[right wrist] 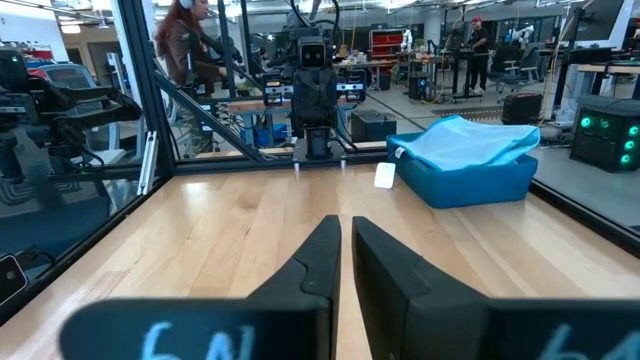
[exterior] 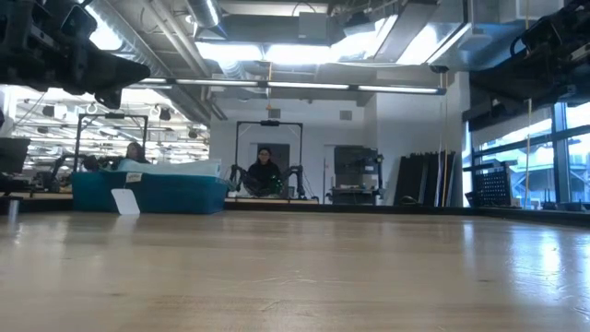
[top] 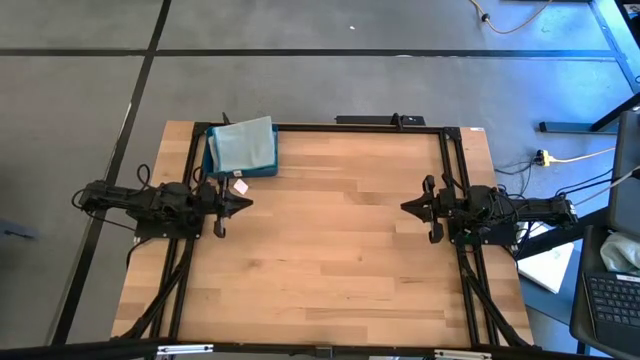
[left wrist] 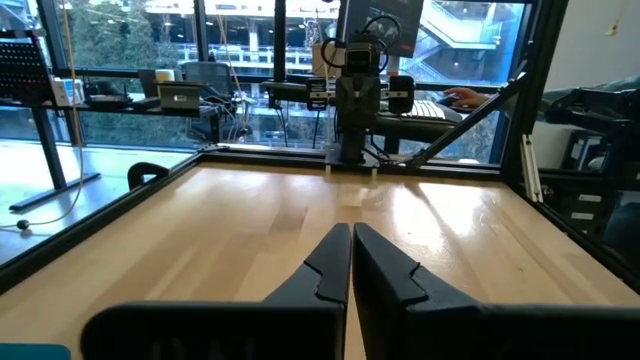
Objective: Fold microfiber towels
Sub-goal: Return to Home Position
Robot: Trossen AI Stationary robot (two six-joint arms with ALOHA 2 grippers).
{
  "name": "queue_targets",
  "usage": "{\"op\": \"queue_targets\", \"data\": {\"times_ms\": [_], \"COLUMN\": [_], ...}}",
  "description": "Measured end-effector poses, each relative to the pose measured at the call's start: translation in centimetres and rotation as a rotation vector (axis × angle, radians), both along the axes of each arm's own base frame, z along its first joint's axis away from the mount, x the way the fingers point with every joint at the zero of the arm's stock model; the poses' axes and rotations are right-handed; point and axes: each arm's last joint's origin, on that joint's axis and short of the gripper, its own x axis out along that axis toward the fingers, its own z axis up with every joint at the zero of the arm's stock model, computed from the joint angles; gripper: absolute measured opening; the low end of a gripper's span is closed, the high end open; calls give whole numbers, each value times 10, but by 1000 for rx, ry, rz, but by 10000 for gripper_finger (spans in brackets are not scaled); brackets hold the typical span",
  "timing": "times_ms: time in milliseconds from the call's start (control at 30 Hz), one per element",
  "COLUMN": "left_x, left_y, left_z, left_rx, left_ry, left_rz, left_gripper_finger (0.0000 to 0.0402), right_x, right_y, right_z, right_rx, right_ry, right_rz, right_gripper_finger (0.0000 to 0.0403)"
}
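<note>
The towels [top: 243, 145] are lying piled in the blue bin [top: 212, 168] at the surface's [top: 330, 250] far left, so folding hasn't started. The left tool [top: 243, 203] and right tool [top: 407, 208] are hovering closed, gripping nothing.

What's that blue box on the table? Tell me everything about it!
The bin is a deep blue rectangular tub that looks hard, like plastic. It sits flat near the far left corner of the table. A pale blue towel is heaped inside it, poking above the rim and covering whatever lies below. A small white tag shows just outside its wall, down by the tabletop.
</note>
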Motion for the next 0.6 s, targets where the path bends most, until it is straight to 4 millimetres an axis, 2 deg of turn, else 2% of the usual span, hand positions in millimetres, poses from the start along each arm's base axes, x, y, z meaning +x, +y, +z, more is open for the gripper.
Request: {"op": "queue_targets", "data": {"times_ms": [367,600], "left_x": [0,0], "left_y": [0,0], "left_z": [0,0], "left_rx": [0,0], "left_ry": [0,0], "left_rz": [0,0], "left_gripper_finger": [26,19], "right_x": [0,0], "right_y": [0,0], "right_z": [0,0], "right_rx": [0,0], "right_ry": [0,0], "right_rz": [0,0], "right_gripper_finger": [33,33]}}
